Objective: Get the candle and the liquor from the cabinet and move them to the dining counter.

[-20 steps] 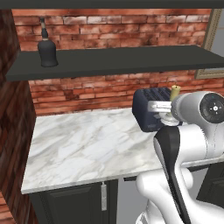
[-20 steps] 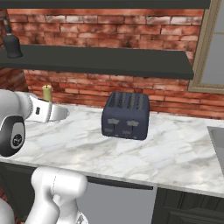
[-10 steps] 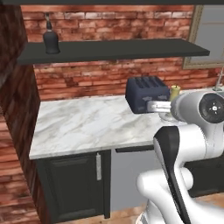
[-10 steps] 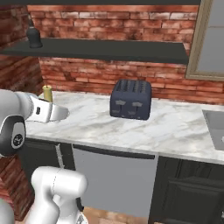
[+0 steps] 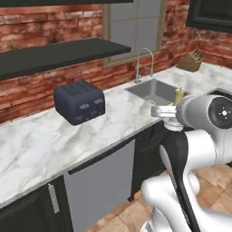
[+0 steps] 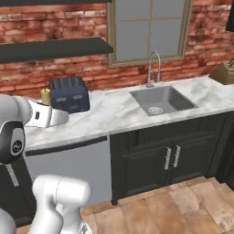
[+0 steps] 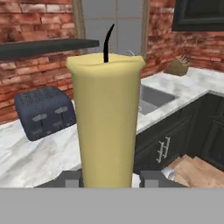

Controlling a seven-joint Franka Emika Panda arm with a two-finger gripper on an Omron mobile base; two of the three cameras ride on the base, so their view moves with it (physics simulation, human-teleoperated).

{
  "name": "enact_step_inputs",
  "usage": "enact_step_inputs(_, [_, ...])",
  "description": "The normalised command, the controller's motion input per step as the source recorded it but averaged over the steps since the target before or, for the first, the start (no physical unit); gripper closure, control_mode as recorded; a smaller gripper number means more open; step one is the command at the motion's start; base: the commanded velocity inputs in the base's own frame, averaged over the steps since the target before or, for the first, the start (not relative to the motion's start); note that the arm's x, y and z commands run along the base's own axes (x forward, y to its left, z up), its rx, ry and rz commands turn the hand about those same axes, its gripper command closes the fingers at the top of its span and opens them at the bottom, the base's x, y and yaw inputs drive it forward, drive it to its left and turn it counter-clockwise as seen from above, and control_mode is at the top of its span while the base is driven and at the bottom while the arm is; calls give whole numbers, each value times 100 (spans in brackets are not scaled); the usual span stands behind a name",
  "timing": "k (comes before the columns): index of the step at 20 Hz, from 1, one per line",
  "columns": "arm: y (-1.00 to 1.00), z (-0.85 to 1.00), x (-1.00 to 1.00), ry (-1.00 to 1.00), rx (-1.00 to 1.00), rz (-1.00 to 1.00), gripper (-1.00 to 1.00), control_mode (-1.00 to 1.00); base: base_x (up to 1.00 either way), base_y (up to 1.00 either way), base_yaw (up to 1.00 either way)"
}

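Note:
The pale-yellow candle (image 7: pixel 107 122) with a black wick stands upright between my gripper's (image 7: pixel 109 178) dark fingertips (image 7: pixel 70 178), which are shut on its lower part. From the base, the candle (image 5: pixel 179 94) sticks up from the gripper (image 5: pixel 177 103) in front of the marble worktop, level with the sink. In the right base view the candle (image 6: pixel 45 96) and gripper (image 6: pixel 46 104) are at the left, before the toaster. The cabinet's dark shelf board (image 5: pixel 59 54) runs along the brick wall. The liquor and the dining counter are out of view.
A dark blue toaster (image 5: pixel 80 102) sits on the marble worktop (image 5: pixel 31 149). To its right are a steel sink (image 6: pixel 162 99) with a faucet (image 6: pixel 153 68) under a window, and a knife block (image 5: pixel 190 62). Black cupboard doors (image 6: pixel 171 157) stand below, above a tan tiled floor (image 6: pixel 192 205).
The whole picture has shifted: the base has moved, bringing the window, sink and knife block into view, and the bottle on the shelf has left it. The candle stays in my gripper.

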Motion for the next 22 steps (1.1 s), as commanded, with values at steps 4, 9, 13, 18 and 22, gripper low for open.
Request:
enact_step_inputs(4, [0,0,0,0,0,0,100,100,0,0,-98])
enact_step_inputs(9, [0,0,0,0,0,0,100,100,14,9,-89])
enact_step_inputs(13, [0,0,0,0,0,0,100,100,2,1,-95])
enact_step_inputs(18, [0,0,0,0,0,0,100,100,1,1,-98])
enact_step_inputs(22, [0,0,0,0,0,0,100,100,0,2,-100])
